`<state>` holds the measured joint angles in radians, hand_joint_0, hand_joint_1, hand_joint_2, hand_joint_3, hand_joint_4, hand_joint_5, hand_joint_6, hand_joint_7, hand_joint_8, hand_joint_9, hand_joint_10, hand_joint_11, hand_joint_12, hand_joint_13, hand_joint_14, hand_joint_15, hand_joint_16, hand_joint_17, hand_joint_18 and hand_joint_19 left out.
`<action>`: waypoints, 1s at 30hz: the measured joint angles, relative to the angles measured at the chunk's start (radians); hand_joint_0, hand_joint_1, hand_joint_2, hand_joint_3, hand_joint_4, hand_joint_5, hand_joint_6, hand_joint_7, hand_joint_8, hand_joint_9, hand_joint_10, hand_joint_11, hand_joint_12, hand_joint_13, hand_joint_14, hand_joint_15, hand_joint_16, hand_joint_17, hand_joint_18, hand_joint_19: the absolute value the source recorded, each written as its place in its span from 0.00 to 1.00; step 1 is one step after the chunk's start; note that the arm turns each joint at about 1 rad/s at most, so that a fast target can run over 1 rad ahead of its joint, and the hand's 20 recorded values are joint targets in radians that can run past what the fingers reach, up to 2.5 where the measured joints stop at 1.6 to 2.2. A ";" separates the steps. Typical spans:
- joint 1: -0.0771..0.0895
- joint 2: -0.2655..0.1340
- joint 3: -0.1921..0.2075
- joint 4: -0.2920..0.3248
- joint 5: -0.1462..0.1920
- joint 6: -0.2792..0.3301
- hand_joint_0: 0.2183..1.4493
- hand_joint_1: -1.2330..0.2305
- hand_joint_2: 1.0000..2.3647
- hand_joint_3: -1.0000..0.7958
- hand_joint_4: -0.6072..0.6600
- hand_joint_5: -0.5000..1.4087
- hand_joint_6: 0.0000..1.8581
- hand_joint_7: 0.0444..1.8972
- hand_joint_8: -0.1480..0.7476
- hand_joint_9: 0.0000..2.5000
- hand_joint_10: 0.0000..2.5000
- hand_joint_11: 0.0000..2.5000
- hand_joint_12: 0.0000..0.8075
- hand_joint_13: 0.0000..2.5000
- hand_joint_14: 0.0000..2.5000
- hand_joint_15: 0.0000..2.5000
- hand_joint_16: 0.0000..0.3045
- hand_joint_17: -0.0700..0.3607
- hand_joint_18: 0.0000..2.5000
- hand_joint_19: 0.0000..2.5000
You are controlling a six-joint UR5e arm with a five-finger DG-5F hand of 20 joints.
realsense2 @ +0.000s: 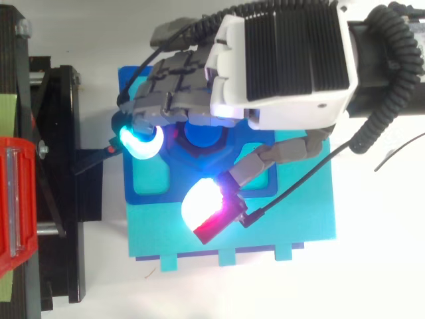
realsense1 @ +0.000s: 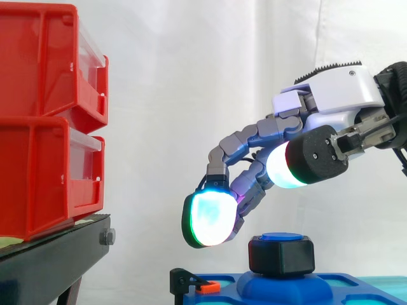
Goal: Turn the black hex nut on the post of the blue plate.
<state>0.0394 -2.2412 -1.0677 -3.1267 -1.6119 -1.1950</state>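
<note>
The black hex nut (realsense1: pixel 281 255) sits on the blue post (realsense2: pixel 202 135), which rises from a round boss on the blue plate (realsense1: pixel 286 289). My hand (realsense1: pixel 331 101) hovers over it, coming in from the right. Its fingers are spread and loosely bent, holding nothing. One glowing fingertip pad (realsense1: pixel 210 219) hangs left of the nut and slightly above it. The thumb pad (realsense1: pixel 286 166) floats well above the nut's top. In the top view the hand (realsense2: pixel 285 60) covers part of the nut; a cyan pad (realsense2: pixel 141 141) and a white-red pad (realsense2: pixel 206 206) flank the post.
Two stacked red bins (realsense1: pixel 44 121) stand on a black stand (realsense1: pixel 57 254) at the left. The blue plate (realsense2: pixel 149 189) rests on a larger cyan base (realsense2: pixel 265 226). A small black clip with an orange piece (realsense1: pixel 197 284) sits at the plate's left edge.
</note>
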 measured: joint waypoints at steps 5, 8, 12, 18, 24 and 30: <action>0.003 0.000 -0.001 -0.011 0.002 0.004 0.22 0.61 0.00 0.28 0.70 0.19 0.27 0.48 0.46 0.23 0.00 0.04 0.45 0.20 0.00 0.08 0.17 0.43 0.15 0.14; 0.003 0.000 -0.001 -0.015 0.003 0.004 0.22 0.61 0.00 0.28 0.71 0.19 0.27 0.49 0.46 0.23 0.00 0.04 0.45 0.20 0.00 0.08 0.17 0.43 0.15 0.14; 0.004 0.000 -0.007 -0.020 0.003 0.005 0.22 0.61 0.00 0.28 0.71 0.19 0.27 0.49 0.46 0.23 0.00 0.04 0.45 0.20 0.00 0.08 0.17 0.43 0.15 0.14; 0.004 0.000 -0.022 -0.020 0.003 0.005 0.23 0.61 0.00 0.28 0.71 0.19 0.27 0.50 0.46 0.23 0.00 0.04 0.45 0.20 0.00 0.08 0.17 0.43 0.15 0.14; 0.004 0.000 -0.024 -0.021 0.003 0.005 0.23 0.61 0.00 0.28 0.71 0.19 0.27 0.50 0.46 0.23 0.00 0.04 0.45 0.20 0.00 0.08 0.17 0.43 0.15 0.14; 0.003 0.000 -0.025 -0.025 0.002 0.005 0.23 0.61 0.00 0.28 0.71 0.19 0.27 0.50 0.46 0.23 0.00 0.04 0.45 0.20 0.00 0.08 0.17 0.43 0.15 0.14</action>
<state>0.0428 -2.2411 -1.0922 -3.1519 -1.6100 -1.1904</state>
